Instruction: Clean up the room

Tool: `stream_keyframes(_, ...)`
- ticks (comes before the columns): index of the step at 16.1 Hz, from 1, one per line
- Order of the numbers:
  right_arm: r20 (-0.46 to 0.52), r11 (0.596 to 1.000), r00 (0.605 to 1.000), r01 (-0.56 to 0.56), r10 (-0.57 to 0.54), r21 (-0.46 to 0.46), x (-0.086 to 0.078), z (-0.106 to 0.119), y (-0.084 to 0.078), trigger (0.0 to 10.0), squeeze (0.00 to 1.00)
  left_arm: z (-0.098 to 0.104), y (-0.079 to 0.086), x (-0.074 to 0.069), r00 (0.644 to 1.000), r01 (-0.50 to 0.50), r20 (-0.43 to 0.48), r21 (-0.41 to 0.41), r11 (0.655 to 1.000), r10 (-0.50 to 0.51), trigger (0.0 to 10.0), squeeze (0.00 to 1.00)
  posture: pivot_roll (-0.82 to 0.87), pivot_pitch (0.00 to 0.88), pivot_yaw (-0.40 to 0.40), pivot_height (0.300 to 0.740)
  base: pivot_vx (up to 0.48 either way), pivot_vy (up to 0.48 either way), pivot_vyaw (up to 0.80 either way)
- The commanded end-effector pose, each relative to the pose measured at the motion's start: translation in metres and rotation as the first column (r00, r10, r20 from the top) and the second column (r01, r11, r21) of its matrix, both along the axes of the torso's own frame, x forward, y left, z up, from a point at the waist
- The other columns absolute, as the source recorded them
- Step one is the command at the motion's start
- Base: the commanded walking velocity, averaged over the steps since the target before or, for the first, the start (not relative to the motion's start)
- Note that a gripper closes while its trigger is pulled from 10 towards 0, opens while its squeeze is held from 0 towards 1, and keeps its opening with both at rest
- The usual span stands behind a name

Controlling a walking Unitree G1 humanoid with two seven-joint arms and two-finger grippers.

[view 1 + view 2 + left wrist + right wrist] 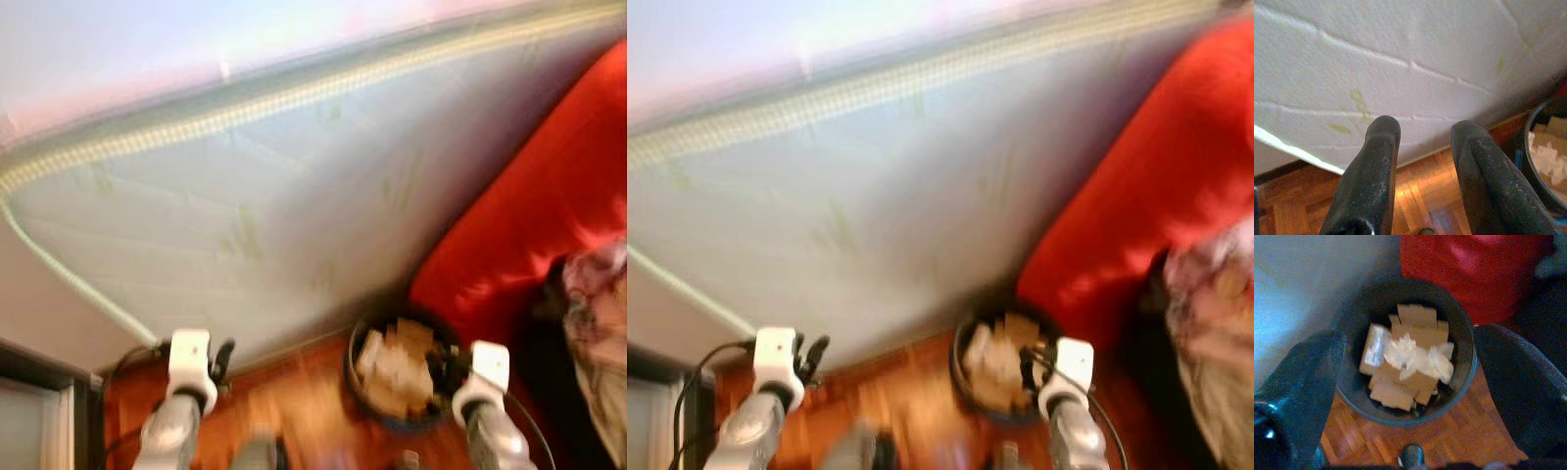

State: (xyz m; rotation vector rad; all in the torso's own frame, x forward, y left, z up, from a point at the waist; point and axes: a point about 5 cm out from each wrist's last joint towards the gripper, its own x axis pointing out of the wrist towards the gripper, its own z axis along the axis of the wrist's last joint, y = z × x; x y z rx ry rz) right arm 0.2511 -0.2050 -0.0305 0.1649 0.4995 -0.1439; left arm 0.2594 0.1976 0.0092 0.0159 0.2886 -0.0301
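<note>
The right end effector (1405,396) hangs spread and empty over the bin (1352,323). The left end effector (1422,171) is likewise released. The bin's cardboard (1415,325) and tissue (1415,357) likely weigh little; the rigid rim suits gripping.

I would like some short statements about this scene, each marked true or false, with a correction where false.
1. The round dark waste bin holds brown cardboard pieces and crumpled white paper. True.
2. The bin stands on a grey carpet. False: it stands on the reddish wooden parquet floor.
3. The right end effector has its two black fingers spread open, with the bin seen between them. True.
4. The left end effector is shut on a piece of cardboard. False: its fingers are apart and hold nothing.
5. A large pale quilted mattress leans next to the bin. True.
6. The soft thing beside the bin is blue. False: it is a red cushion.
</note>
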Motion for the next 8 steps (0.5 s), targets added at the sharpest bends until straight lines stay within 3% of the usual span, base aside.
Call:
stream_keyframes(1,-0.097,1.0,0.995,0.002,-0.001,0.012,-0.016,-0.015,0.004,10.0,0.0,-0.021,0.005,-0.014,0.995,-0.025,-0.097,0.005,1.0,0.025,10.0,0.0,0.06,0.043,0.024,0.74,0.0,0.0,0.0)
stream_keyframes(3,-0.157,1.0,0.988,-0.003,0.007,0.022,-0.021,-0.021,0.009,10.0,0.0,-0.043,0.004,-0.026,0.973,-0.018,-0.23,-0.006,1.0,0.016,10.0,0.0,0.05,0.0,0.033,0.74,0.0,0.0,0.0)
stream_keyframes(4,-0.165,1.0,0.986,-0.008,0.012,0.025,-0.021,-0.022,0.01,10.0,0.0,-0.047,0.004,-0.028,0.966,-0.023,-0.256,-0.008,1.0,0.02,10.0,0.0,0.04,0.0,0.034,0.74,0.0,0.0,0.0)
stream_keyframes(6,-0.221,0.999,0.975,-0.018,0.025,0.032,-0.031,-0.03,0.015,10.0,0.0,-0.063,0.002,-0.039,0.926,-0.034,-0.378,-0.02,0.999,0.024,10.0,0.0,0.03,0.0,0.036,0.74,0.0,0.0,0.0)
stream_keyframes(8,-0.275,0.999,0.961,-0.026,0.033,0.03,-0.043,-0.038,0.019,10.0,0.0,-0.067,0.004,-0.042,0.905,-0.102,-0.417,-0.017,0.995,0.086,10.0,0.0,0.03,0.0,0.033,0.74,0.0,0.0,0.0)
